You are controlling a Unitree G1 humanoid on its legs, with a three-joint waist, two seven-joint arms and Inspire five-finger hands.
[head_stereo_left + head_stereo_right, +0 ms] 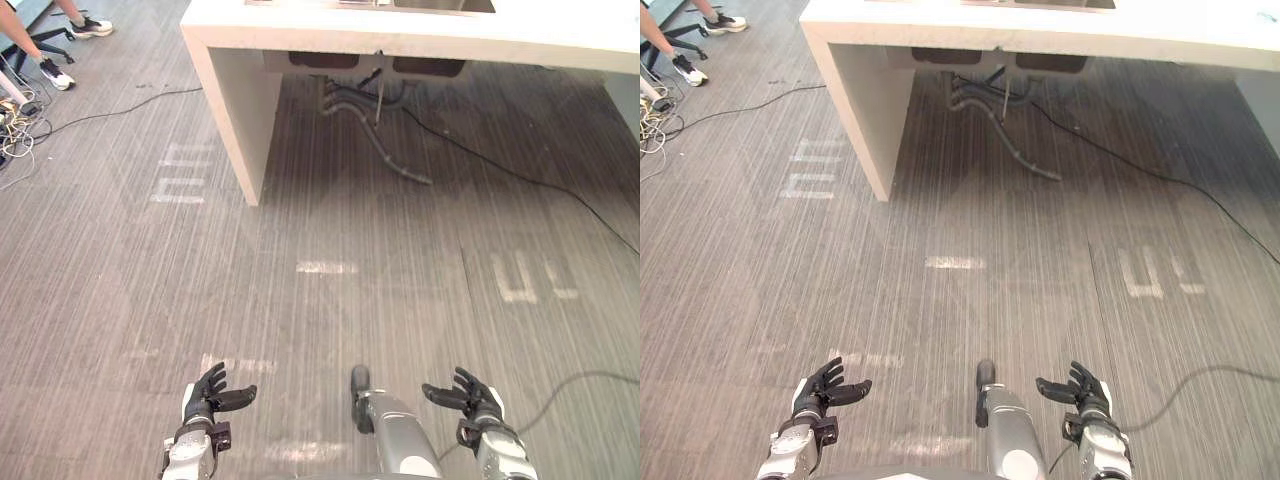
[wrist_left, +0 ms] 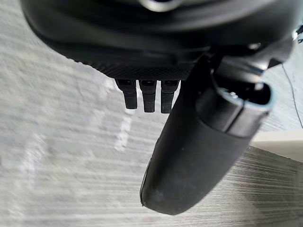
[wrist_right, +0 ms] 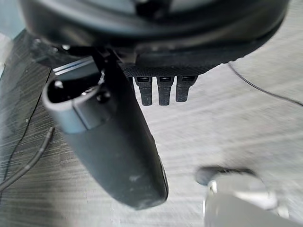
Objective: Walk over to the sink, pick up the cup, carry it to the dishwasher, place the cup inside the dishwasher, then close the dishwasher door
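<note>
My left hand (image 1: 210, 392) and right hand (image 1: 468, 395) hang low in front of me, fingers (image 2: 148, 98) loosely spread and slightly bent, thumbs standing apart, nothing between them. Below them is bare grey plank floor (image 1: 330, 300). Ahead stands the pale counter (image 1: 400, 40), well apart from both hands, with the steel edge of the sink (image 1: 445, 5) on top and grey drain hoses (image 1: 375, 130) hanging beneath it. A person's shoes (image 1: 92, 27) sit far off to my left. I cannot tell where the cup is; going by the task, I expect it in or beside that sink, above my line of sight. I judge it will be light and rigid, possibly wet and slick from the basin, and breakable if it is ceramic or glass. I would wrap fingers round its body with the thumb opposite, below the rim, firm but not crushing, and keep it upright.
</note>
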